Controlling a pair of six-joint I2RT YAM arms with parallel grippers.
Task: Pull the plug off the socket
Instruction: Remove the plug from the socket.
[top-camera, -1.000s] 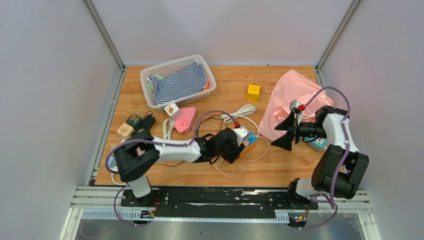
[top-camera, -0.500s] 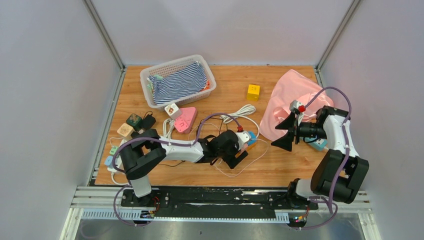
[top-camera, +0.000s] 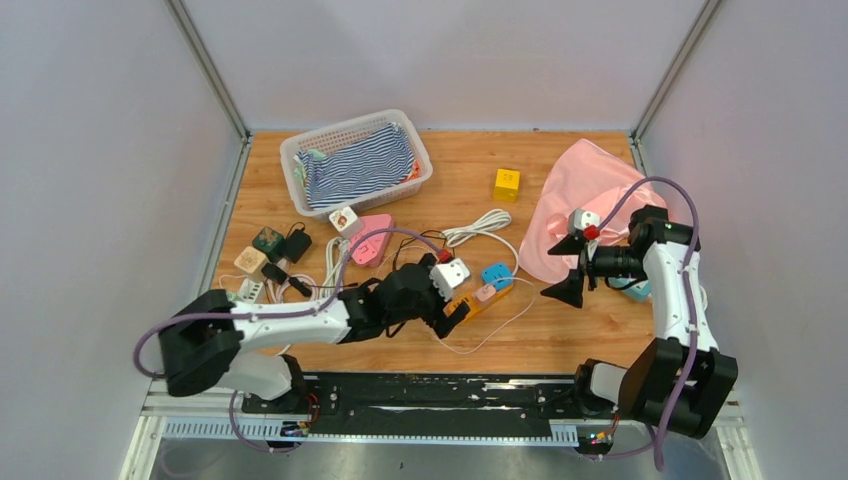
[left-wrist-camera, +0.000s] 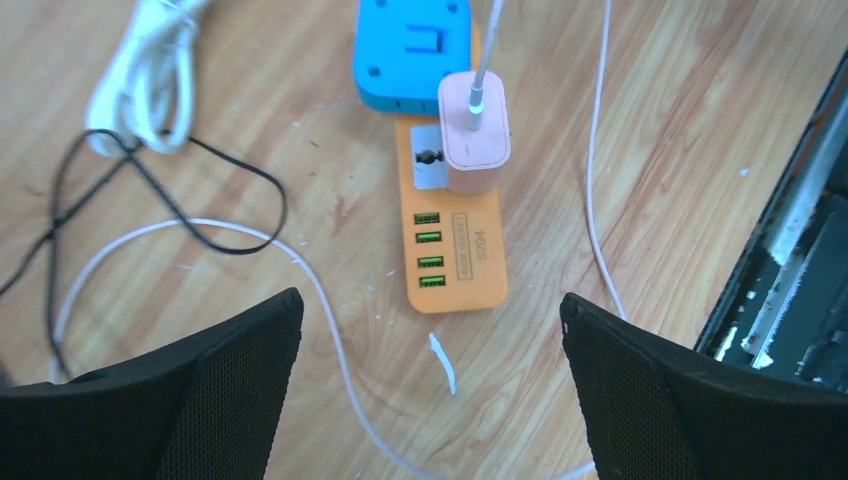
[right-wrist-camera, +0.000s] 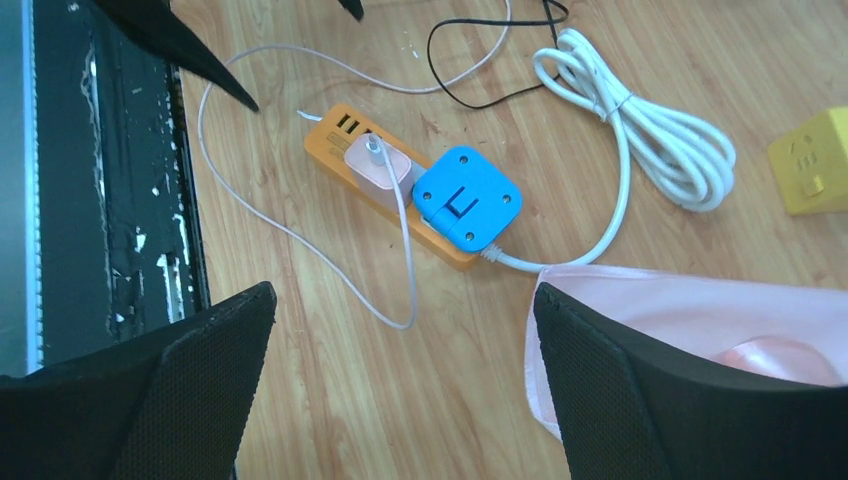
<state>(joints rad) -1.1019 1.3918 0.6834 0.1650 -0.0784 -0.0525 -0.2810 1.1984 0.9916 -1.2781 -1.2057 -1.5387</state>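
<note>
An orange socket strip (left-wrist-camera: 455, 240) lies on the wooden table. A pink charger plug (left-wrist-camera: 475, 135) with a thin white cable sits in it. A blue square plug (left-wrist-camera: 412, 45) rests on the strip's far end, its folded prong facing up. My left gripper (left-wrist-camera: 430, 310) is open just short of the strip's USB end, touching nothing. In the top view the blue plug (top-camera: 497, 274) lies right of the left gripper (top-camera: 452, 303). My right gripper (right-wrist-camera: 405, 295) is open and empty at the edge of the pink cloth.
A coiled white cable (top-camera: 478, 225) and loose black and white wires lie behind the strip. Pink cloth (top-camera: 585, 200) lies under the right arm. A yellow cube (top-camera: 506, 184), a basket (top-camera: 300, 150) of striped cloth, a pink item (top-camera: 368, 240) and small adapters (top-camera: 262, 250) sit further off.
My left gripper opened wide and drew back upward and slightly leftward, uncovering the blue plug and strip. The right gripper shifted slightly and stayed open.
</note>
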